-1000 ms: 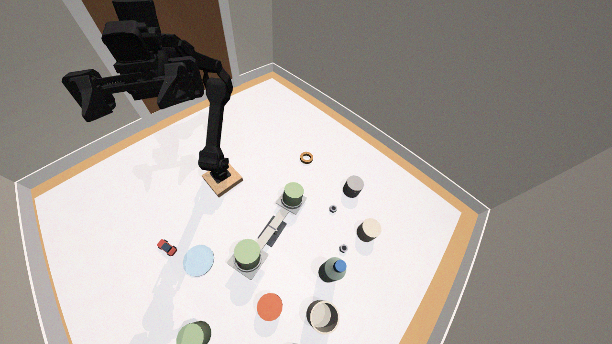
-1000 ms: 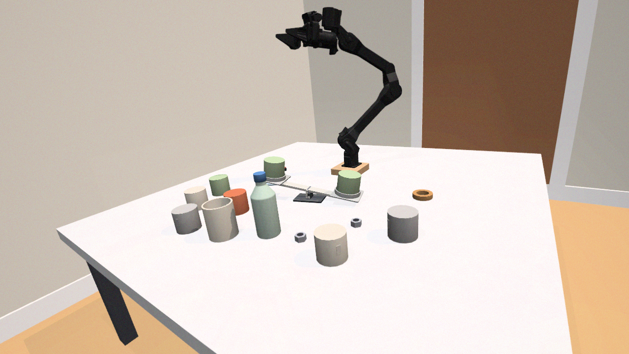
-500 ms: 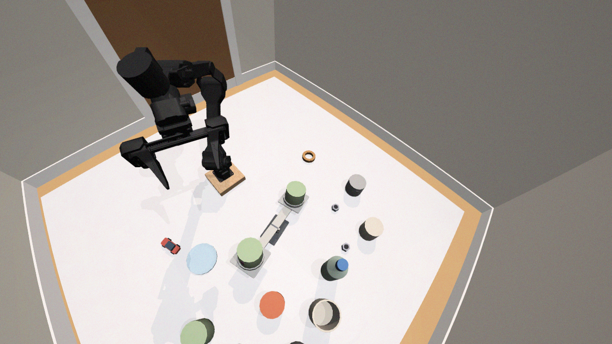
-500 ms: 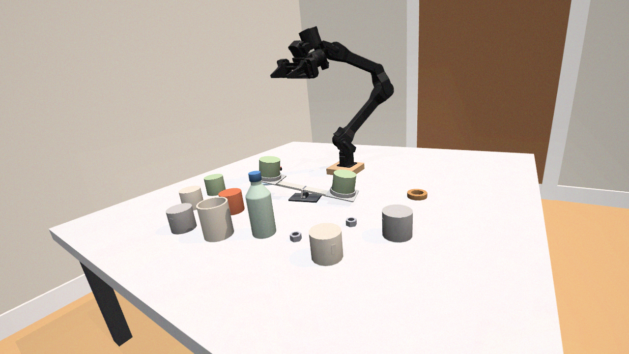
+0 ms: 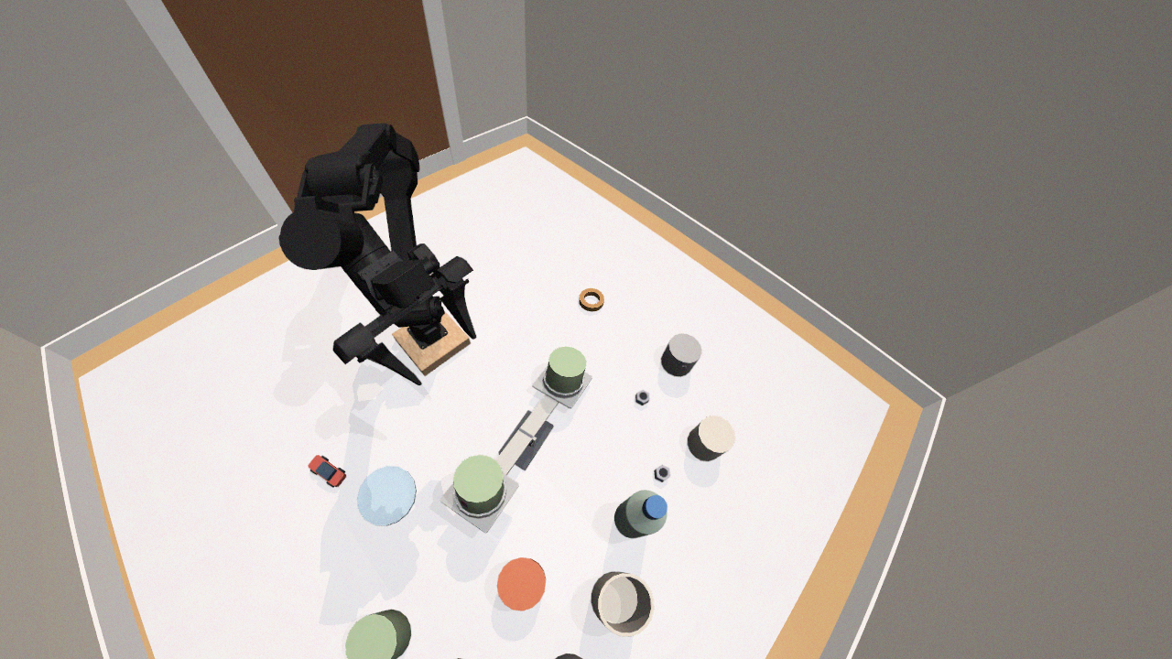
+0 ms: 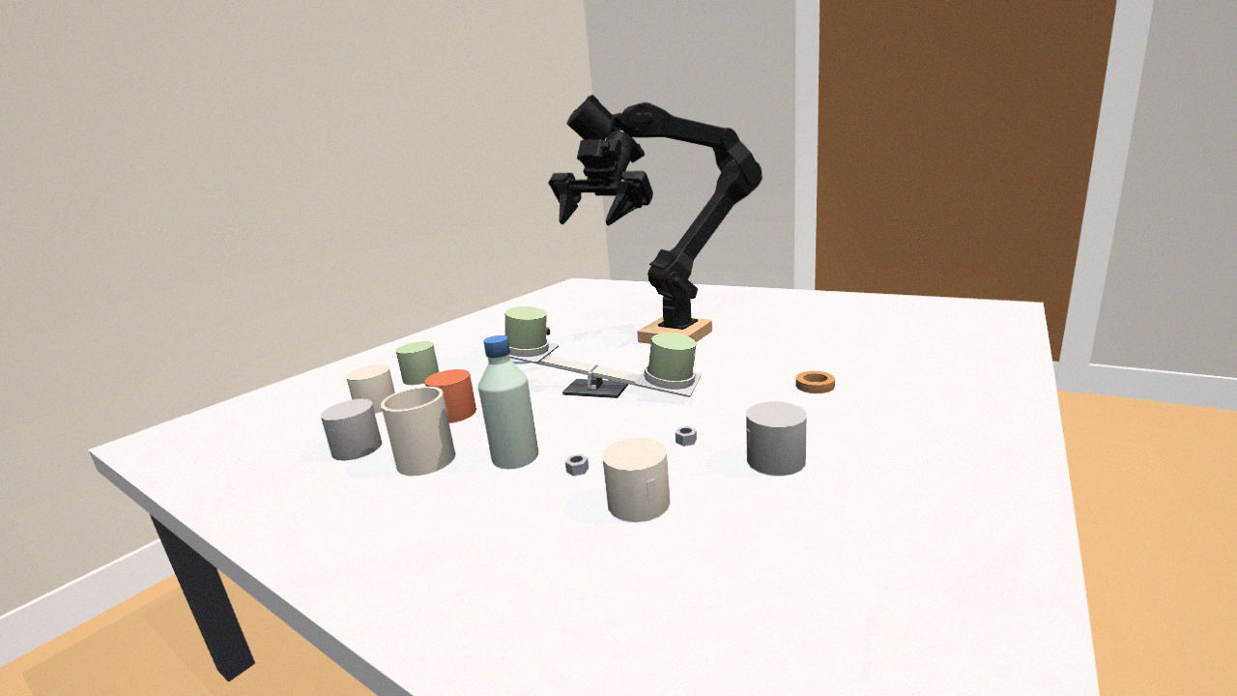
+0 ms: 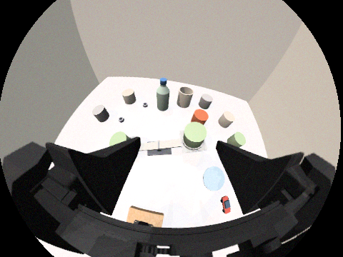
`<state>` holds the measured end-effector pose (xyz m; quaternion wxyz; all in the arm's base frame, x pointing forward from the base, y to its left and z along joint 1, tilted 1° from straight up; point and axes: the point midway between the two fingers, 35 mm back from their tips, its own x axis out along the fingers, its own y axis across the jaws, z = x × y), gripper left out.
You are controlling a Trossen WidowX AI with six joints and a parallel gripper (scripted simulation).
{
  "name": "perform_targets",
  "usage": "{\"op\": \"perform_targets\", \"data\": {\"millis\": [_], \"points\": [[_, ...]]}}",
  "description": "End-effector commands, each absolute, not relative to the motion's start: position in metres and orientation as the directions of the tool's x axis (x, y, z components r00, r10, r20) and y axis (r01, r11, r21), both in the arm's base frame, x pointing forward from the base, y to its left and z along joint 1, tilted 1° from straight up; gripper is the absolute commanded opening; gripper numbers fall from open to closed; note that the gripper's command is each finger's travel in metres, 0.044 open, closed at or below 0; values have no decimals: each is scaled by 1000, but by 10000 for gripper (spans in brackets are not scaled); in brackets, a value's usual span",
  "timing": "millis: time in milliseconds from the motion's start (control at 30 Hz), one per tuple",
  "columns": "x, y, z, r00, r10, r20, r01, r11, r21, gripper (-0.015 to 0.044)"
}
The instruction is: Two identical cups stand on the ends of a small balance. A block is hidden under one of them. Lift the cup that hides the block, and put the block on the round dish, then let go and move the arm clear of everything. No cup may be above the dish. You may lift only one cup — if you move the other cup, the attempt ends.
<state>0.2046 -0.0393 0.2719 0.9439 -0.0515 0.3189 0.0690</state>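
My gripper (image 5: 446,360) (image 6: 587,223) (image 7: 179,143) is open and empty, high above the table, fingers pointing down. The balance (image 5: 538,415) (image 6: 618,372) (image 7: 169,144) is tilted. One green cup (image 5: 565,361) (image 6: 672,359) (image 7: 118,139) stands upside down on its lower end, at the right in the exterior view. The identical green cup (image 5: 478,479) (image 6: 526,331) (image 7: 194,135) stands on the raised end. The pale blue round dish (image 5: 386,495) (image 7: 214,178) lies beside the raised end, with nothing on it. The block is not visible.
A red toy car (image 5: 327,470) (image 7: 226,204) lies near the dish. An orange-red cup (image 5: 521,583) (image 6: 450,395) is past the raised end. A bottle (image 5: 640,514) (image 6: 508,415), two nuts, several other cups and a brown ring (image 5: 591,288) (image 6: 815,389) stand or lie around the balance.
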Motion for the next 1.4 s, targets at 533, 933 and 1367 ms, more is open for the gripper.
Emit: {"op": "perform_targets", "data": {"millis": [533, 933, 1367], "points": [[211, -7, 231, 586, 257, -768, -123, 965, 229, 440], [235, 17, 216, 433, 283, -856, 177, 904, 389, 440], [259, 58, 194, 274, 262, -925, 538, 756, 373, 440]]}}
